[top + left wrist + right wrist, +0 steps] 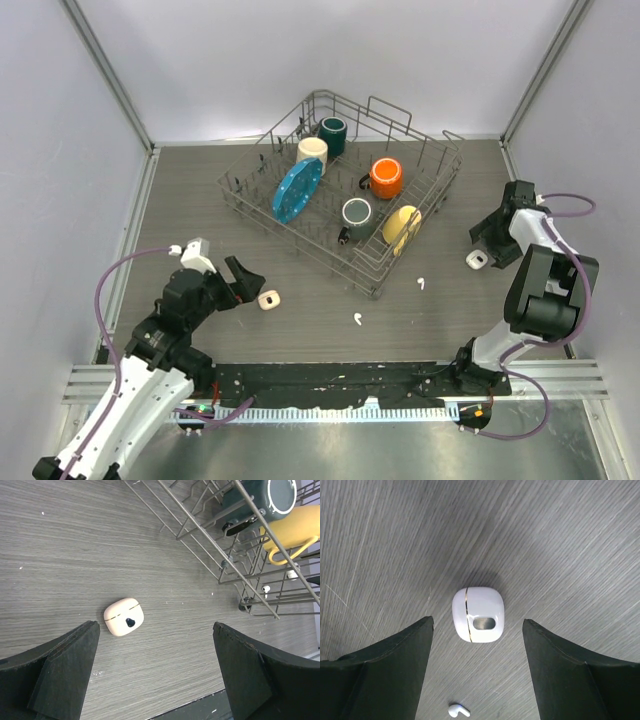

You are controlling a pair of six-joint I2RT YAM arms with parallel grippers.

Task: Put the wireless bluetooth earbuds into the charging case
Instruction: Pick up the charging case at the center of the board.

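A closed cream charging case (268, 299) lies on the table just right of my open, empty left gripper (246, 285). In the left wrist view the case (123, 616) lies just ahead of the gripper (156, 630), near its left finger. A closed white case (476, 260) with a gold seam lies under my open, empty right gripper (488, 240). In the right wrist view it (477, 615) sits between the fingers of the gripper (477, 621), with a white earbud (458, 711) close by. Two white earbuds (421, 283) (357, 319) lie loose in front of the rack. No cream earbuds show.
A wire dish rack (440, 200) stands at the middle back. It holds a blue plate (297, 189) and teal (333, 134), cream (312, 152), orange (386, 177), grey (356, 215) and yellow (402, 226) mugs. Its front corner (247, 602) is near the left gripper.
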